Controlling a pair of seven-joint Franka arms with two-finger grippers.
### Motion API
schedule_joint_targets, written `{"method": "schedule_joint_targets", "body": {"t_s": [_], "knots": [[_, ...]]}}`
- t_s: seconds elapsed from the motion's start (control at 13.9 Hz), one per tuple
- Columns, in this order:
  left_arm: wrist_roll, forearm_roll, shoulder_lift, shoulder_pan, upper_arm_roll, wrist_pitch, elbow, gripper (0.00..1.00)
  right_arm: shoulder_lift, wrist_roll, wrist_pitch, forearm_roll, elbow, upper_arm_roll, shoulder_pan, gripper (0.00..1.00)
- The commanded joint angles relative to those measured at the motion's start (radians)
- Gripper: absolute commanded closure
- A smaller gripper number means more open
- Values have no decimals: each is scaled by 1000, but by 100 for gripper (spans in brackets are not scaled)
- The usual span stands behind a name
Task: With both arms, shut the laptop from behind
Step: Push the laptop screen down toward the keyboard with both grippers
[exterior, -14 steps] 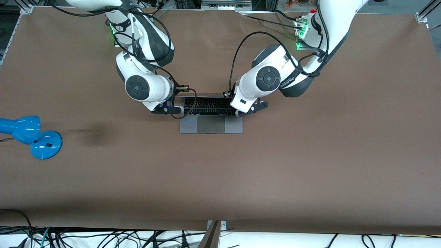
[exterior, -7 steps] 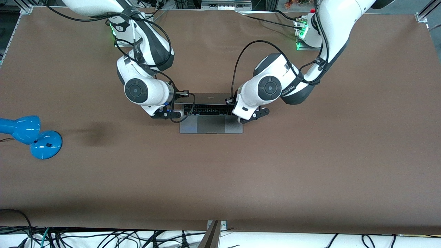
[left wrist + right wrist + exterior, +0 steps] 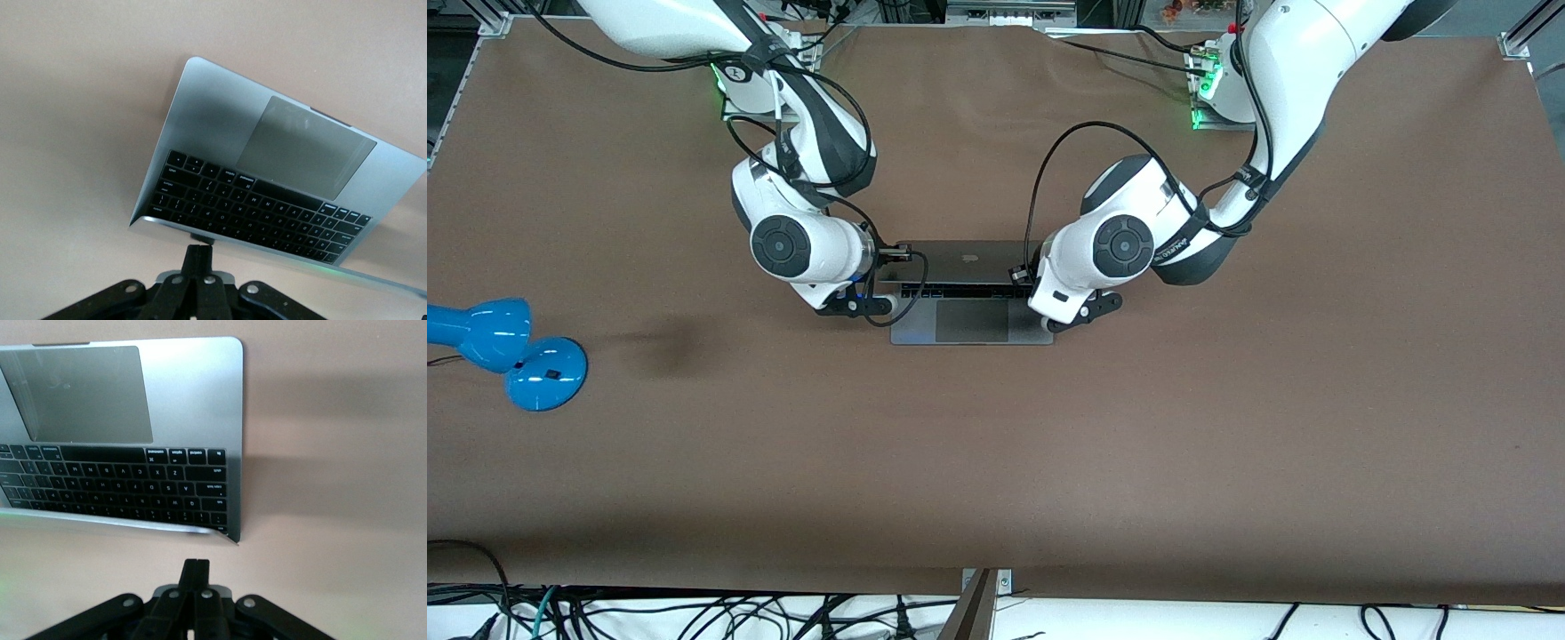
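Observation:
The space-grey laptop [image 3: 971,322] lies mid-table with its lid [image 3: 967,258] tilted low over the keyboard, the apple logo showing. Only a thin strip of keys [image 3: 960,290] and the trackpad still show. My left gripper [image 3: 1052,322] is shut at the lid's top edge, at the corner toward the left arm's end. In the left wrist view its shut fingertips [image 3: 200,249] touch the lid's edge [image 3: 280,250] above the keyboard [image 3: 253,207]. My right gripper [image 3: 879,307] is shut at the other corner. In the right wrist view it [image 3: 195,564] sits just short of the lid's edge [image 3: 133,522].
A blue desk lamp [image 3: 507,351] lies at the right arm's end of the table. A dark smudge [image 3: 680,342] marks the brown table cover between the lamp and the laptop. Loose cables [image 3: 694,613] hang along the edge nearest the front camera.
The lid has swung down over the keyboard, now covering most of the keys. Both grippers have moved with its top edge toward the front camera and lower.

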Motion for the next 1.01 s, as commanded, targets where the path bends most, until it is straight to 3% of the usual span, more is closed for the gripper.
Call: {"method": "schedule_joint_targets", "body": {"t_s": [0.0,0.94], "knots": [[-5,35,34,-8,3,20,35,100,17,-15,28,-14,15,2,-2,100],[-1,92,124,-34,58,62,101,100,104,-46,90,-43,75,-21,1,100]]}}
